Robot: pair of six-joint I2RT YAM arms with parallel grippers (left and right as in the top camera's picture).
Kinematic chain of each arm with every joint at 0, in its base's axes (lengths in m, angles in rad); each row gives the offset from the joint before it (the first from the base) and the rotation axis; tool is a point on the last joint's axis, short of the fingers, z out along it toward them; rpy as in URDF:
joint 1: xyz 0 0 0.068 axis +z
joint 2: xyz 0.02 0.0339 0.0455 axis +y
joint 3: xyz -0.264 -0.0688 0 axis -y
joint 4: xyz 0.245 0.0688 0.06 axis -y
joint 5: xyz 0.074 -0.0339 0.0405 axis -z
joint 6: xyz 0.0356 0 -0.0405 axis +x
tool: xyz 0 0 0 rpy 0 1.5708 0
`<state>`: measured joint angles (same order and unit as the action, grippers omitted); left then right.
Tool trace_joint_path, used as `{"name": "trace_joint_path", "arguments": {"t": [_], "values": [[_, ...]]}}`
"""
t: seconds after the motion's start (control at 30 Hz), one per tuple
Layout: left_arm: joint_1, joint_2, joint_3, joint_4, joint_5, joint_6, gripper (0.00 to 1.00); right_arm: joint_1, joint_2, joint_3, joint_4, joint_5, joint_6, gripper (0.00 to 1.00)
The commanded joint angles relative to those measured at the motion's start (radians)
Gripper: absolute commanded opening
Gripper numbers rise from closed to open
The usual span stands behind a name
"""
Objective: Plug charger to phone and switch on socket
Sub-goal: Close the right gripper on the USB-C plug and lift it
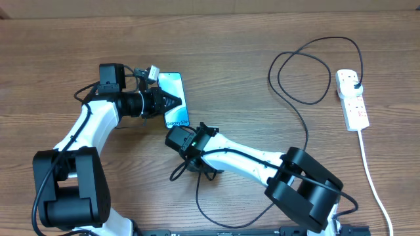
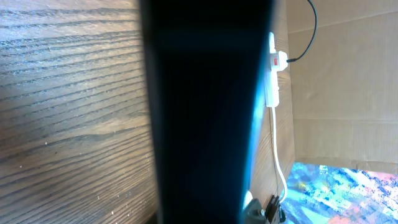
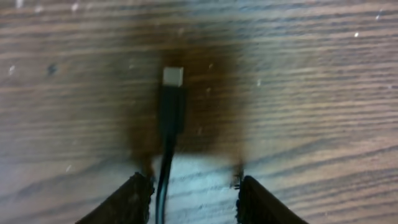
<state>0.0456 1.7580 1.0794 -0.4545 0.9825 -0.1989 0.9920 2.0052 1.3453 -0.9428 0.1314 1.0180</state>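
1. Charger and socket lie on the wooden counter (image 1: 59, 39), which spreads under both sets of fingers.
2. Socket (image 1: 351, 98) sits well apart from both sets of fingers, out beyond the right arm, with its white cord trailing away from it. It is the only holder here. The charger's white plug (image 1: 356, 84) appears seated in its far outlet. The red switches are too small to tell on from off.
3. Phone (image 1: 176, 88) is held screen up at the left fingers (image 1: 172, 101), which are closed on its edge. In the left wrist view a dark slab fills the middle of the frame.
4. Charger cable (image 3: 169, 115) runs between the right fingers (image 3: 134, 199), closer to one than the other. They stand apart and grip nothing.
5. Connector tip (image 3: 173, 76) rests on the counter just ahead of the right fingers and is not in the phone.
6. The step in hand looks like picking up the connector end. The next move probably calls for the right fingers to close on the connector body, line the tip up with the phone's port while the left fingers steady the phone, and push it in. The switch comes after that.
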Motion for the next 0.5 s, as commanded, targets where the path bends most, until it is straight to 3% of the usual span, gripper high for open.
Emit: {"name": "trace_joint_path", "arguments": {"t": [0.0,0.47], "values": [[-0.008,-0.011,-0.006,0.006,0.028,0.027,0.04,-0.013,0.014,0.002,0.018,0.023,0.053,0.41],[-0.014,-0.011,-0.006,0.006,0.028,0.027,0.04,-0.011,0.017,-0.044,0.082,0.024,0.056,0.33]]}}
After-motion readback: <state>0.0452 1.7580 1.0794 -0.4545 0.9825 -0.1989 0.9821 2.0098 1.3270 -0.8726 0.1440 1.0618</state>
